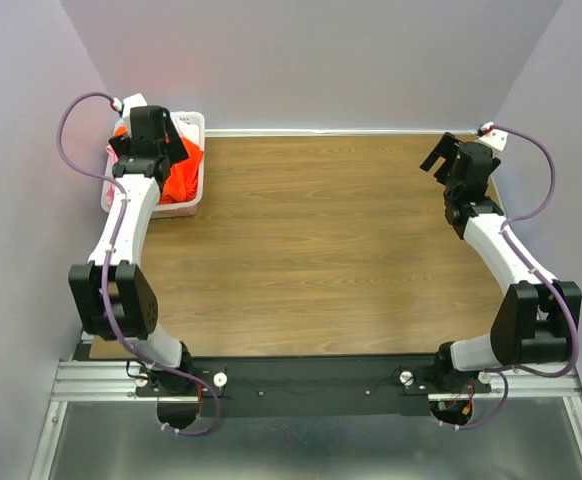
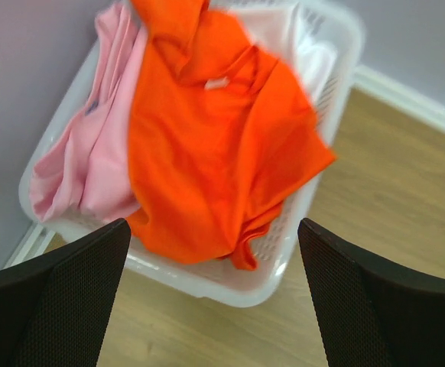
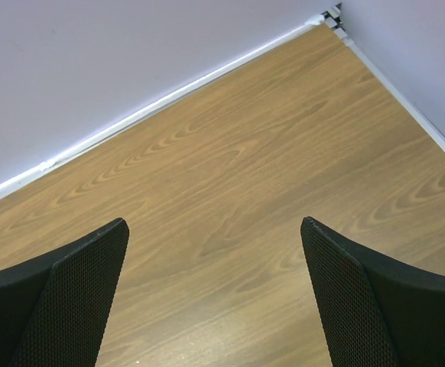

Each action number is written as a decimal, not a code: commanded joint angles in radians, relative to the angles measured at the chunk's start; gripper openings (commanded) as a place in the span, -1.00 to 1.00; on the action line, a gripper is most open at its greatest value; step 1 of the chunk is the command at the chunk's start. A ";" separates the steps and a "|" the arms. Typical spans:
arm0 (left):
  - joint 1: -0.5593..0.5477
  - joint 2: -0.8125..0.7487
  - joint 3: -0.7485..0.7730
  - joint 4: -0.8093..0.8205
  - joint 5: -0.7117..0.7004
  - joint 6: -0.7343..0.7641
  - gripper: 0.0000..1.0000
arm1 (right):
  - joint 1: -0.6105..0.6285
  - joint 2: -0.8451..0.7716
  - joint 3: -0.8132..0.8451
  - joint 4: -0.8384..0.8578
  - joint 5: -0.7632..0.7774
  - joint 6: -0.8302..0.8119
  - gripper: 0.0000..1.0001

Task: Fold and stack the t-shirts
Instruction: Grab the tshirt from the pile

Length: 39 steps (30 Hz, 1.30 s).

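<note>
A bright orange t-shirt [image 2: 215,153] lies crumpled on top in the white lattice basket [image 2: 230,287], spilling over its right rim. A pale pink t-shirt [image 2: 92,160] is bunched beside it on the left, and white cloth [image 2: 306,46] shows at the basket's far right. My left gripper [image 2: 213,225] hovers open above the basket's near edge and holds nothing. In the top view it [image 1: 161,148] hangs over the basket [image 1: 193,200] at the table's far left corner, where the orange t-shirt [image 1: 183,178] shows. My right gripper [image 1: 443,158] is open and empty at the far right.
The wooden table [image 3: 230,191] under my right gripper [image 3: 213,223] is bare up to the white wall strip [image 3: 131,122]. Lilac walls close the table on the left, back and right. The basket stands tight against the left wall.
</note>
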 commanded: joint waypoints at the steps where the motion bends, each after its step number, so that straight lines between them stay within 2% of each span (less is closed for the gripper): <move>1: 0.035 0.075 0.015 -0.166 -0.018 -0.004 0.96 | -0.007 0.034 0.064 -0.009 -0.056 0.003 1.00; 6: 0.066 0.115 -0.033 -0.147 0.019 -0.004 0.96 | -0.007 0.037 0.068 -0.021 -0.081 0.035 0.99; 11: 0.085 0.123 -0.082 -0.090 0.027 -0.019 0.95 | -0.007 0.014 0.058 -0.027 -0.082 -0.019 0.99; 19: 0.105 0.191 -0.100 -0.032 0.061 -0.021 0.90 | -0.007 0.009 0.061 -0.041 -0.089 -0.004 0.99; 23: 0.118 0.201 -0.097 0.014 0.067 -0.016 0.73 | -0.005 -0.006 0.052 -0.046 -0.082 -0.013 0.99; 26: 0.129 0.220 -0.079 0.031 0.073 -0.007 0.44 | -0.005 -0.020 0.042 -0.046 -0.070 -0.017 1.00; 28: 0.137 0.247 -0.048 0.019 0.085 0.004 -0.13 | -0.007 -0.028 0.035 -0.049 -0.069 -0.019 1.00; 30: 0.137 0.263 -0.007 -0.003 0.093 0.001 -0.85 | -0.007 -0.029 0.035 -0.050 -0.070 -0.022 1.00; 31: 0.137 0.261 0.004 -0.017 0.104 -0.001 -1.00 | -0.005 -0.031 0.036 -0.053 -0.072 -0.024 1.00; 39: 0.137 0.131 0.047 0.075 0.217 -0.033 -1.00 | -0.007 -0.023 0.055 -0.061 -0.075 -0.053 0.99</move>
